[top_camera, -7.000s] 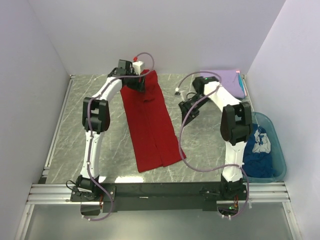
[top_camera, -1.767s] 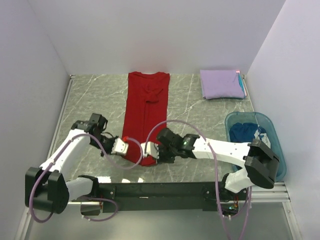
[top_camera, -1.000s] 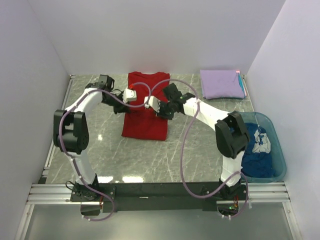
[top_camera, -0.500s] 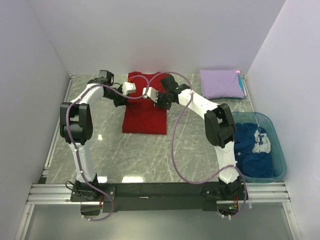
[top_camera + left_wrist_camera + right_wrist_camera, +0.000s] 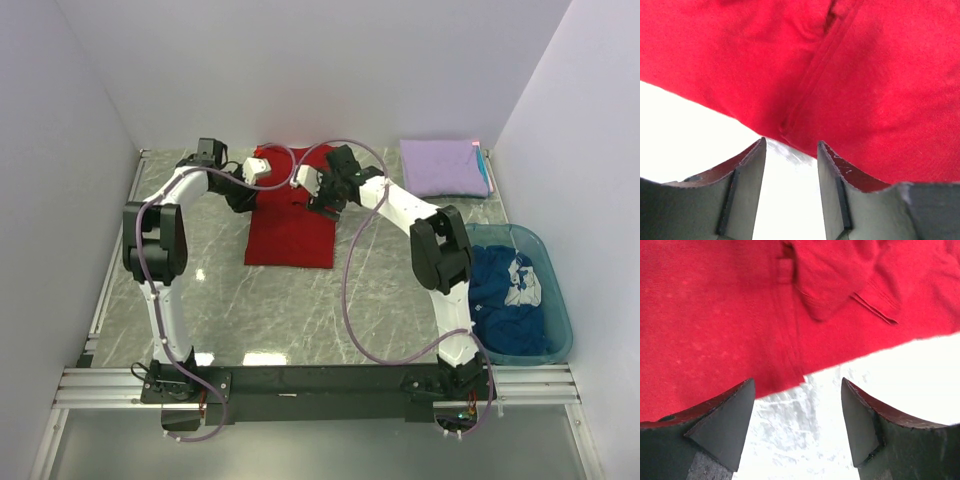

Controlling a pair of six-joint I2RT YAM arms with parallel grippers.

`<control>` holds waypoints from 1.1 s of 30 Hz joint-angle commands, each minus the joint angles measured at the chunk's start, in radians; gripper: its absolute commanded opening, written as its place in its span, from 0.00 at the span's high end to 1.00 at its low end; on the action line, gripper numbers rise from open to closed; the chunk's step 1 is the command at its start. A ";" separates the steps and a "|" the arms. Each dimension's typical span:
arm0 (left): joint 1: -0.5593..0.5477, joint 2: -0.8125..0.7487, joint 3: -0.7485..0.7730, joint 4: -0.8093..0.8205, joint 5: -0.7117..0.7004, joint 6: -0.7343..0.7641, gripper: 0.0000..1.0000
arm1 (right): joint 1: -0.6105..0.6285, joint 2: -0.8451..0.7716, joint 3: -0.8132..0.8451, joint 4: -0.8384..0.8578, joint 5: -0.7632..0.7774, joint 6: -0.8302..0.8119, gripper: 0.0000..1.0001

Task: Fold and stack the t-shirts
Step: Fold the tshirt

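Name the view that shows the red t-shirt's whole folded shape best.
Top external: the red t-shirt shows whole there, a folded rectangle. Both wrist views show only close-up patches of its cloth, seams and one edge.

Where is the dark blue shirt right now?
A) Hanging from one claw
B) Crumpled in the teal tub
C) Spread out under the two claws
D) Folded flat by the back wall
B: the blue shirt lies crumpled in the tub on the right. The shirt folded by the back wall is the lavender shirt, and the one under the grippers is the red shirt.
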 commanded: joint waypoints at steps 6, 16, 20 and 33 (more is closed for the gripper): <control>0.022 -0.247 -0.220 -0.038 0.023 -0.129 0.53 | -0.030 -0.174 0.026 -0.151 -0.043 0.227 0.28; 0.035 -0.285 -0.367 -0.085 0.084 -0.537 0.48 | -0.066 -0.163 -0.053 -0.312 -0.346 0.690 0.40; 0.052 -0.317 -0.479 -0.035 0.089 -0.652 0.45 | -0.084 -0.172 -0.181 -0.257 -0.406 0.795 0.39; 0.081 -0.348 -0.612 0.106 0.111 -0.787 0.51 | -0.099 -0.125 -0.316 -0.136 -0.472 0.909 0.41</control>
